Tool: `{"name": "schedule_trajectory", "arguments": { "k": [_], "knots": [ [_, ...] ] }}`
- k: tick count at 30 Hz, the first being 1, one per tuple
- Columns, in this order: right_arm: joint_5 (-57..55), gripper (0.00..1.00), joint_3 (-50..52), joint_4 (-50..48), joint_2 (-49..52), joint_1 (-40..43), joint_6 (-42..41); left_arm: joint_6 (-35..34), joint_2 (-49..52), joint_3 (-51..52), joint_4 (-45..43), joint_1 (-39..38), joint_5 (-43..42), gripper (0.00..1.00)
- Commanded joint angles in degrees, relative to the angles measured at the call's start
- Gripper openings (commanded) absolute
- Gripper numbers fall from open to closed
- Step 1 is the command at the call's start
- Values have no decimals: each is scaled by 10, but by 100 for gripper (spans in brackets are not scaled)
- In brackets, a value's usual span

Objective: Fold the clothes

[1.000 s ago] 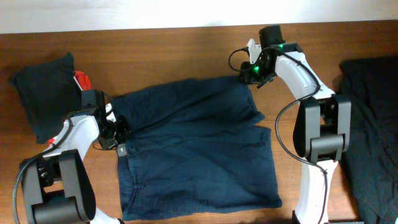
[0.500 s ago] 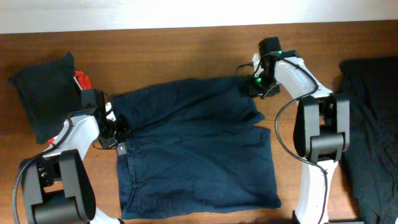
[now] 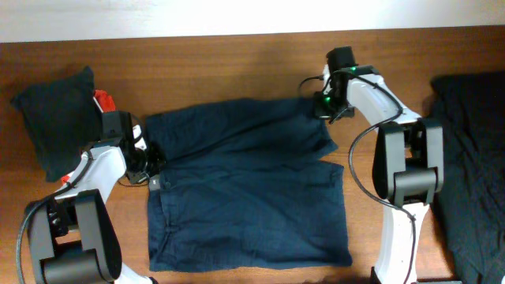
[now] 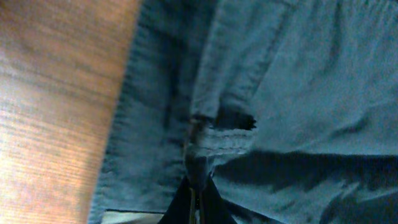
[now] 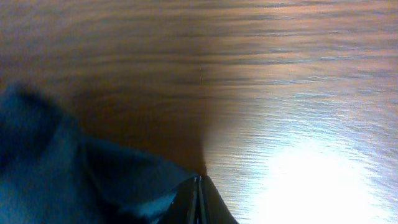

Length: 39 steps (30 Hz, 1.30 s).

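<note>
The navy-blue shorts (image 3: 245, 185) lie spread flat in the middle of the wooden table, waistband on the left, leg hems on the right. My left gripper (image 3: 150, 167) is shut on the waistband at the shorts' left edge; the left wrist view shows its fingertips (image 4: 198, 200) pinching a fabric fold (image 4: 217, 140). My right gripper (image 3: 322, 107) is shut on the far right corner of the upper leg; the right wrist view shows its closed tips (image 5: 199, 186) with the navy cloth (image 5: 74, 168) beside bare wood.
A folded dark garment (image 3: 55, 118) lies at the far left with a red item (image 3: 104, 101) next to it. More dark clothes (image 3: 469, 158) are heaped at the right edge. A white wall runs along the back.
My right gripper has come down to the upper leg's corner and just closed on it. The shorts' upper part has flattened and the left edge has shifted a little. My left gripper has barely moved.
</note>
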<state>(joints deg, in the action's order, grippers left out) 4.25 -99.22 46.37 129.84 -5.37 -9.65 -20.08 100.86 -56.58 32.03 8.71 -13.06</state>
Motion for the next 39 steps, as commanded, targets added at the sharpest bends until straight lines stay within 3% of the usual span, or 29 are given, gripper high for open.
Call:
{"name": "schedule_trajectory", "arguments": {
  "k": [1, 6, 7, 8, 9, 12, 18, 22, 27, 32, 34, 39],
  "knots": [
    [-36, 4, -23, -2, 7, 57, -74, 9, -5, 2, -33, -1, 5, 1],
    [-15, 6, -24, -7, 7, 77, -42, 9, -5, 2, -123, -27, -28, 1],
    [-8, 23, -24, -7, 7, 76, -42, 9, -5, 2, -141, -40, -28, 2],
    [2, 39, -24, -5, 6, 76, -42, 9, -5, 2, -153, -53, -28, 22],
    [2, 45, -24, 0, 3, 76, -42, 9, -5, 2, -161, -64, -28, 33],
    [-4, 49, -24, 23, -27, 81, -42, 9, -5, 2, -169, -76, -28, 42],
    [96, 49, -24, 83, -89, 80, 54, 9, -18, -23, -100, -63, -32, 42],
    [158, 42, -23, 89, -66, 77, 54, 9, -24, -23, -67, -69, -66, 42],
    [196, 40, -23, 82, -23, 61, 65, 9, -24, -23, -17, -96, -67, 42],
    [196, 4, -23, 37, -13, 49, 62, 9, -23, -12, -9, -129, -14, 42],
    [194, 4, -23, 9, -13, 50, 55, 9, -21, -7, -9, -140, 8, 42],
    [179, 4, -48, -160, -16, 86, -123, 9, -11, -6, -5, -143, 27, 42]
  ]
}}
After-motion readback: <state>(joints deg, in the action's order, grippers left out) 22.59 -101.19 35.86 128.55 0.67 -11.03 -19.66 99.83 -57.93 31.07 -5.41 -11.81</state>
